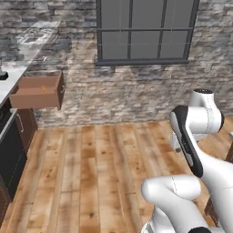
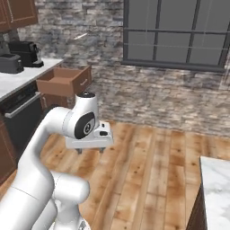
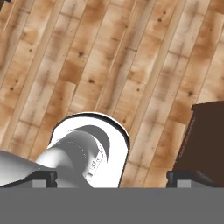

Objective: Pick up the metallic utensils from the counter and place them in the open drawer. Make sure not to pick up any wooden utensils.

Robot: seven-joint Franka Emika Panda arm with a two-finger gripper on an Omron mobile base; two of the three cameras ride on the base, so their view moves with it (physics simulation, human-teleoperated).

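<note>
Floor point(image 2: 148, 170) of wooden planks takes most of the room, and a brick wall point(image 2: 148, 96) with a dark window point(image 2: 175, 33) stands behind it. Along the left side runs a worktop point(image 2: 18, 81) with marble surface; a dark toaster point(image 2: 11, 64) and a black coffee machine point(image 2: 28, 53) stand on it, and a black oven front point(image 2: 20, 119) is below. The arm point(image 2: 49, 134) bends over the floor in the middle of the room, well apart from the worktop. The counter point(image 2: 216, 188), white marble with grey veins, shows its corner at the lower right of the right base view. The drawer point(image 2: 65, 81), reddish-brown, is pulled out from under the worktop, and a small orange thing point(image 1: 43, 88) lies in it; I cannot tell what it is. The gripper point(image 2: 90, 151) hangs above the bare floor, pointing down; its jaws are spread wide and nothing is between them. In the hand view the fingertips point(image 3: 43, 177) stand far from each other, with floor planks beyond them
</note>
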